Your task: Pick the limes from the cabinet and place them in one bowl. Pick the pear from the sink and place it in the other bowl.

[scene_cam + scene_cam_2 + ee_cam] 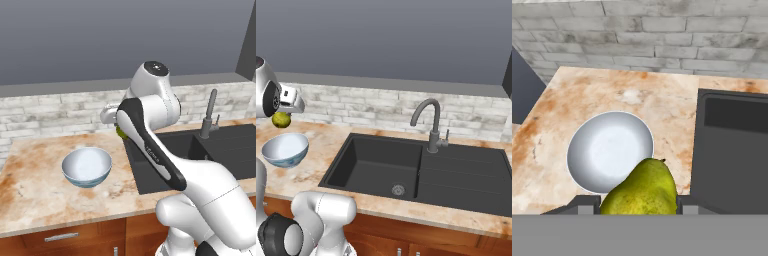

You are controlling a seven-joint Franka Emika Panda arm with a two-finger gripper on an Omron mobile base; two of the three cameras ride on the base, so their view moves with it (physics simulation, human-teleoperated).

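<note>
The counter point(45, 185) runs left to right in front of the brick wall point(376, 107). The sink point(376, 165) is set into the counter's right part, with the tap point(431, 125) standing at its far edge, between the basin and the draining area to the right. The bowl point(86, 166) sits on the counter just left of the sink, apart from its edge. The pear point(641, 192) hangs above the counter — held between the gripper point(639, 204) fingers — over the strip between bowl and sink, toward the bowl's far right side. In the hand view the bowl lies just beyond the pear and slightly left, the sink to the right.
</note>
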